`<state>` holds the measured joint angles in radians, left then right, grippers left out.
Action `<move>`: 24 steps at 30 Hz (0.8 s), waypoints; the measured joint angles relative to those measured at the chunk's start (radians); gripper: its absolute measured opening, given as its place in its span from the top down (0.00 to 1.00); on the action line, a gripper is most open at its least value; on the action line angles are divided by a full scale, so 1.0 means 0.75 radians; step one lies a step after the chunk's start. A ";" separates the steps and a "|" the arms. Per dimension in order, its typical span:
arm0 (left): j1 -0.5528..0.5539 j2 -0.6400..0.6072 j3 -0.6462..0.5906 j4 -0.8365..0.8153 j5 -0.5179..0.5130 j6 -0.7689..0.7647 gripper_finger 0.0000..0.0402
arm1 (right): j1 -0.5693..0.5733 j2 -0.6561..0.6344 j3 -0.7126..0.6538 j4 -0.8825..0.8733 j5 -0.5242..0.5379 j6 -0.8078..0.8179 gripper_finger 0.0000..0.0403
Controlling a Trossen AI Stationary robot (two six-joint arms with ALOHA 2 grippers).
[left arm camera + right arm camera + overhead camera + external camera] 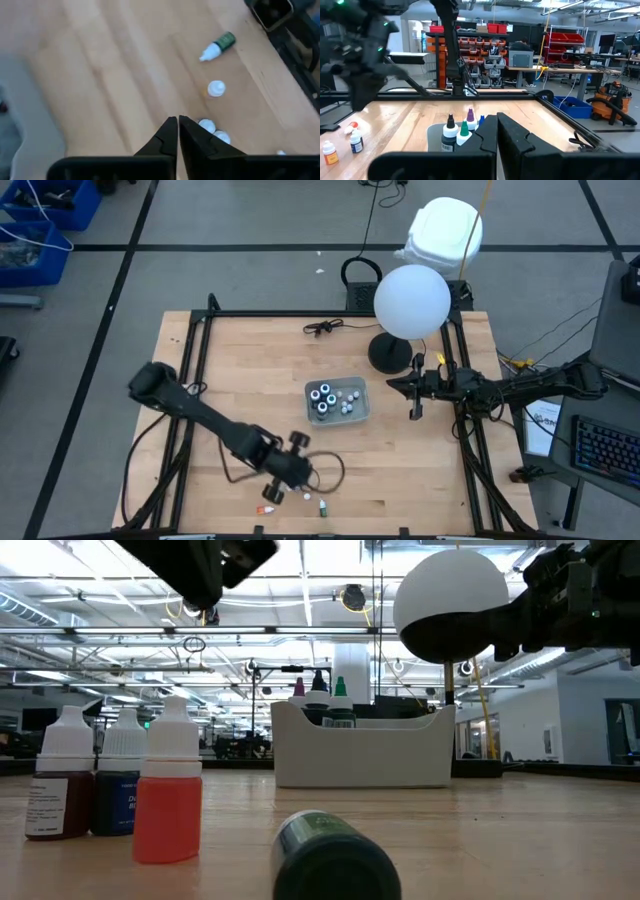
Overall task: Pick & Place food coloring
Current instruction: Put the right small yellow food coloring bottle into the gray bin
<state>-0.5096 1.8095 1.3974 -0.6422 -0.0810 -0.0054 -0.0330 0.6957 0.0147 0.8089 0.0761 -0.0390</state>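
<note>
Several small white-capped food coloring bottles stand near the table's front edge: a dark red one (60, 790), a blue one (120, 790) and an orange one (168, 795). A green one (218, 46) lies on its side on the wood. More bottles stand in the grey tray (337, 401) at the table's middle. My left gripper (177, 121) hangs shut above the loose bottles, slanting down and touching none. My right gripper (496, 119) is shut and held level at the right, beside the tray.
A lamp with a white globe (411, 301) stands on a black base (390, 352) behind the tray. A black cable (322, 328) lies at the far side. A dark frame rail (295, 55) runs along the table's front edge. Bare wood lies left of the tray.
</note>
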 joint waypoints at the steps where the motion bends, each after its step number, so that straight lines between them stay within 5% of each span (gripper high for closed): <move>1: -0.008 0.034 0.025 -0.002 0.002 0.041 0.92 | 0.000 0.000 0.000 -0.001 0.000 0.000 1.00; 13: -0.076 0.293 0.301 -0.021 0.095 0.034 0.64 | 0.000 0.000 0.000 -0.059 0.001 0.000 1.00; 24: -0.082 0.315 0.289 -0.015 0.088 -0.009 0.50 | 0.000 0.000 0.000 -0.061 0.001 0.000 1.00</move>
<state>-0.5709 2.0454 1.6138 -0.6536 -0.0152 -0.0122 -0.0330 0.6956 0.0147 0.7631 0.0765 -0.0387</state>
